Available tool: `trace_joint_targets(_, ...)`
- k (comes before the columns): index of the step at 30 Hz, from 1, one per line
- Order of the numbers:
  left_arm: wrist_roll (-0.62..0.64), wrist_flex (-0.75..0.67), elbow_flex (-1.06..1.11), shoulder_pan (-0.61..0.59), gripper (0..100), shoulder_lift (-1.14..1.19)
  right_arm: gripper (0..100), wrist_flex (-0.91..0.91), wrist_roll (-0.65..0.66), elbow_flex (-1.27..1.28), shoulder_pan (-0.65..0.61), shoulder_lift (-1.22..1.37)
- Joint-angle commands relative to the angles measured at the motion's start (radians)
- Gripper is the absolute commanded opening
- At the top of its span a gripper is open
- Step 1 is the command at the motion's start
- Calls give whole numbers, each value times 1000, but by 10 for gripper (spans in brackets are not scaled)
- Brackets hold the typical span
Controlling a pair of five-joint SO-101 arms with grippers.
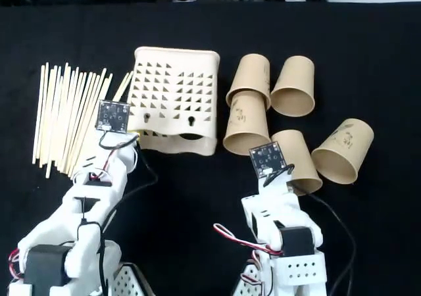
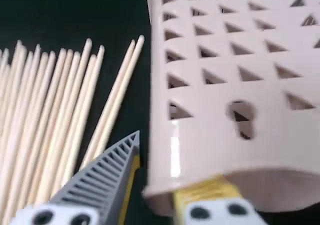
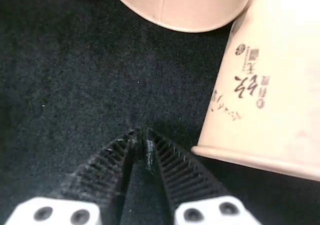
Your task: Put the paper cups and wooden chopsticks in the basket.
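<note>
**Basket rim to be gripped before righting**

The basket (image 1: 176, 92) is seen lying on its side on the black cloth (image 1: 368, 59), its mouth apparently turned toward the arms. The chopsticks (image 1: 66, 115) are spread just beside it on one side, and five cups (image 1: 248, 122) lie tipped over on the other. The left gripper (image 2: 160, 170) is set at the near rim with its jaws apart. The grey jaw is outside the side wall and the yellow one is tucked under the rim, so the wall is between them but not pinched. The right gripper (image 3: 141, 135) is held low over bare cloth just beside a cup, its jaws shut and nothing held.

The step is judged to be taking hold of the rim so that the basket can be stood up. The wall should be seated deep between the jaws before they are closed, since thin perforated plastic is likely to flex and slip. The nearest chopsticks should be kept clear of the grey jaw. The basket is best tilted slowly about its far edge, so that it is not dragged into the cups
</note>
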Motion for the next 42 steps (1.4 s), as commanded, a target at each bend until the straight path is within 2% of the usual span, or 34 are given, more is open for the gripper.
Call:
trace_joint_targets(1,5,-31,-51,5,27,-23,15,3,-2,-4,8,-84)
trace_joint_targets(3,60,41,-68,-2,29,-74,15,3,-2,-4,8,-84)
trace_joint_targets(5,107,192,-113,-4,29,-152,15,3,-2,-4,8,-84)
trace_joint_targets(11,201,905,-447,4,29,-394,15,3,-2,-4,8,-84)
trace_joint_targets(13,224,1077,-579,4,29,-425,15,3,-2,-4,8,-84)
trace_joint_targets(16,259,1241,-728,5,29,-416,15,3,-2,-4,8,-84)
trace_joint_targets(21,338,1412,-866,22,29,-367,15,3,-2,-4,8,-84)
trace_joint_targets(26,356,1554,-1001,166,29,-339,15,3,-2,-4,8,-84)
trace_joint_targets(28,358,1613,-1069,189,29,-331,15,3,-2,-4,8,-84)
trace_joint_targets(35,384,1717,-1188,79,30,-204,15,3,-2,-4,8,-84)
trace_joint_targets(39,381,1765,-1214,71,37,-101,15,3,-2,-4,8,-84)
trace_joint_targets(42,384,1765,-1208,71,124,-57,15,3,-2,-4,8,-84)
